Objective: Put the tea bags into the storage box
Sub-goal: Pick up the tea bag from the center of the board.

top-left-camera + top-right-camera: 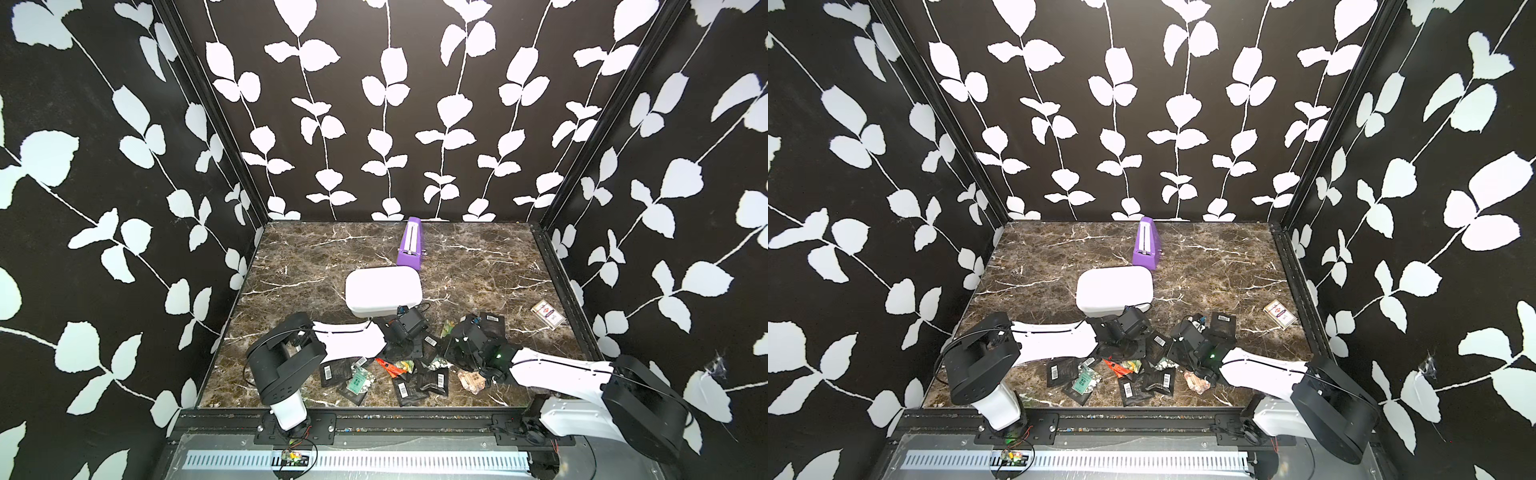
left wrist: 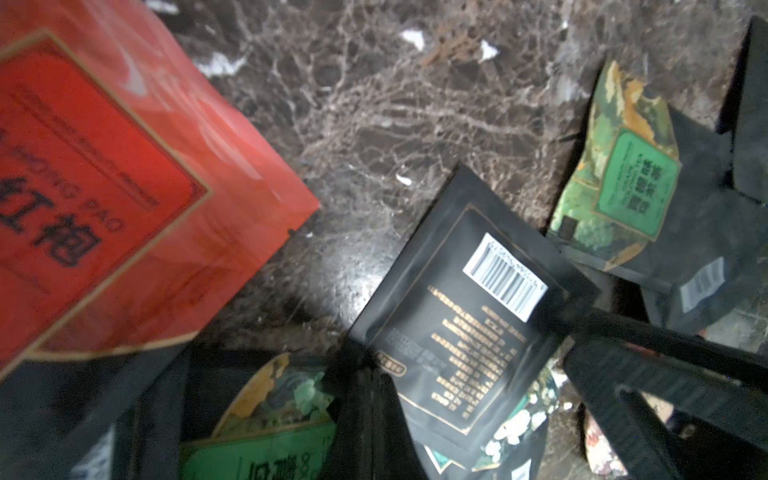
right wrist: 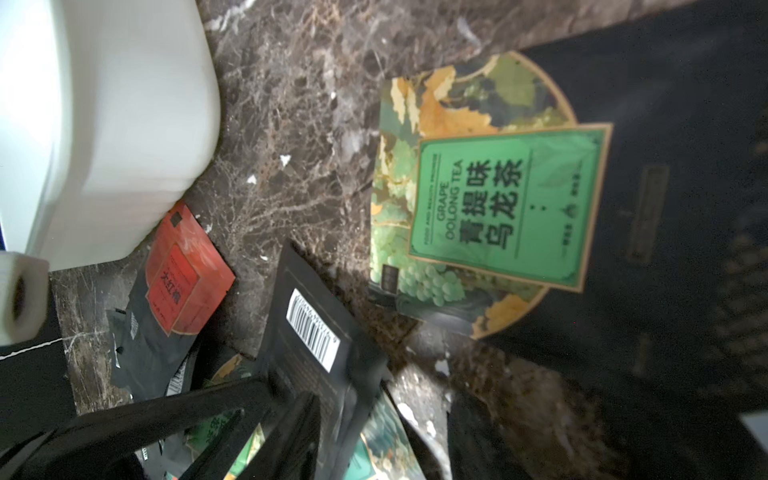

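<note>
Evidently the right gripper [image 3: 291, 392] stood with jaws parted astride a black barcode sachet [image 3: 309, 332] among the tea bags [image 1: 405, 388] heaped just before the storage box [image 1: 383, 291]. The left gripper [image 1: 409, 328] was clamped closed. Pinching that single edge, then lifting clear, looked wisest.

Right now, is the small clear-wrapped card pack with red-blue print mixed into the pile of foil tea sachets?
No, the clear-wrapped card pack lies alone on the marble tabletop, apart from the foil tea sachets.
</note>
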